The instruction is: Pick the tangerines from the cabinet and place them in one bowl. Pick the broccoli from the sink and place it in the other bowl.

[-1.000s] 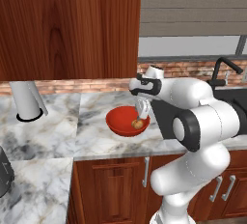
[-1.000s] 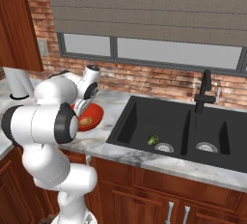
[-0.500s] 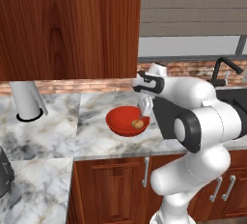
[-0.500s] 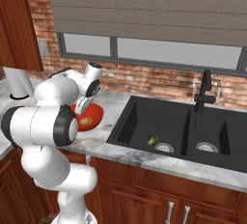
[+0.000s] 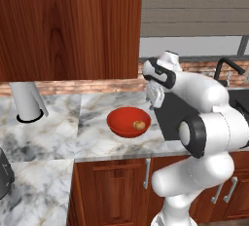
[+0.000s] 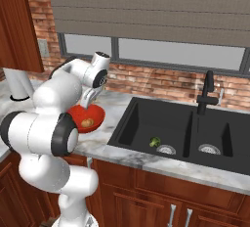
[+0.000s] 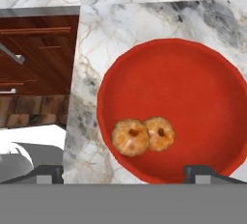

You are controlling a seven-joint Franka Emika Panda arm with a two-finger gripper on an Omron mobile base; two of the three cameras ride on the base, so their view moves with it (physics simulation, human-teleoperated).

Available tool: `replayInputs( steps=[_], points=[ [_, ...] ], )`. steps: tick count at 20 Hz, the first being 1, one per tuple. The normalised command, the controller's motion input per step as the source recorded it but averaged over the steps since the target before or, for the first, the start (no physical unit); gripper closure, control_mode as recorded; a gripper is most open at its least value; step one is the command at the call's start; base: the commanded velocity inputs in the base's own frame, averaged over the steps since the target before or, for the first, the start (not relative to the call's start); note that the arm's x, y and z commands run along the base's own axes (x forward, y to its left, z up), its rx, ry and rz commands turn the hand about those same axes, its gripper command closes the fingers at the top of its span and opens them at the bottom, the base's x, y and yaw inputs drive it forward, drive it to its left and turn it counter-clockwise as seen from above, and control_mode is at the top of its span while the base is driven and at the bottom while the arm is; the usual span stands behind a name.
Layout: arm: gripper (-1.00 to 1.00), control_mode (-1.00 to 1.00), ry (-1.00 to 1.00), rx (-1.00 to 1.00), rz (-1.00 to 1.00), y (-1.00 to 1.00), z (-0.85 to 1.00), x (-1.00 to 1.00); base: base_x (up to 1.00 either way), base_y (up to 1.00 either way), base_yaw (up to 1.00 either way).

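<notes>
Leftmost in the left base view, a pale grey cylinder (image 5: pixel 26 101) stands on the marble counter (image 5: pixel 87 137), under the reddish-brown cabinet (image 5: pixel 73 25). Next along, the red bowl (image 5: pixel 129 121) sits on the counter with the tangerines (image 7: pixel 143 136) inside it, two of them touching each other near the bowl's wall (the hand view looks straight down on them). Just right of the bowl and above its edge hangs the gripper (image 5: pixel 153 96), pointing down; its fingers stand wide apart with nothing between them, their tips (image 7: pixel 48 172) showing far apart at the bottom of the hand view. Further right, in the right base view, the black sink (image 6: pixel 185 133) holds the broccoli (image 6: pixel 155 142), lying in the left basin beside the silver drain (image 6: pixel 167 149), with the black faucet (image 6: pixel 207 89) behind the basins.
</notes>
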Motion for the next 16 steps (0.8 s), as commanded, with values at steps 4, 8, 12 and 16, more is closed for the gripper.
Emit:
replayInputs(
  steps=[4, 8, 12, 16],
  points=[
    [-1.0, -1.0, 0.04, 0.0, -0.18, -0.22, 0.18, -0.27, 0.0, 0.0, 0.0],
    [-1.0, -1.0, 0.01, 0.0, -0.21, -0.3, 0.2, -0.3, 0.0, 0.0, 0.0],
    [-1.0, -1.0, -0.01, 0.0, -0.23, -0.17, 0.13, -0.39, 0.0, 0.0, 0.0],
    [-1.0, -1.0, 0.0, 0.0, -0.29, -0.09, 0.05, -0.36, 0.0, 0.0, 0.0]
  ],
)
